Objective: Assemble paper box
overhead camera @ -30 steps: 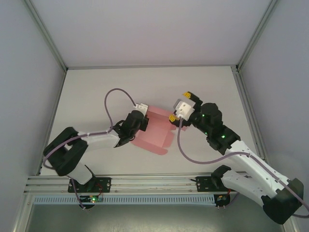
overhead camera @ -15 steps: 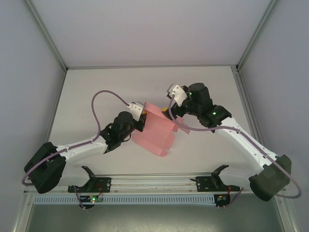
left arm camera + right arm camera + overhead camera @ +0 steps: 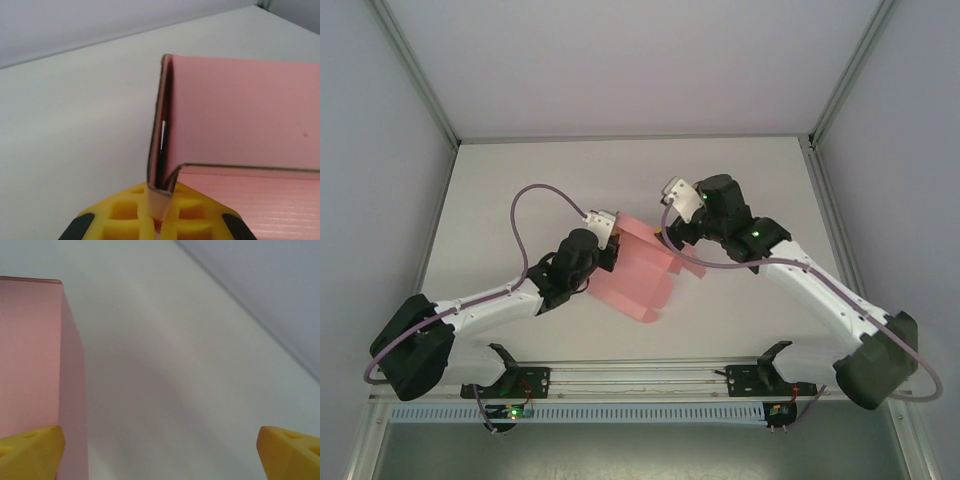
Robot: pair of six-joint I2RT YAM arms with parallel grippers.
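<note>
White table (image 3: 520,180) across the middle of the frame; a pink paper box (image 3: 635,285) lies near its centre, one panel folded upward.

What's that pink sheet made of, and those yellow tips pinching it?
The paper box looks like thin matte card: sharp folds, a thin brownish cut edge, faint ribbing low down, so possibly fine corrugated board. The yellow fingertips look like matte hard plastic, with moulded hollows.
</note>
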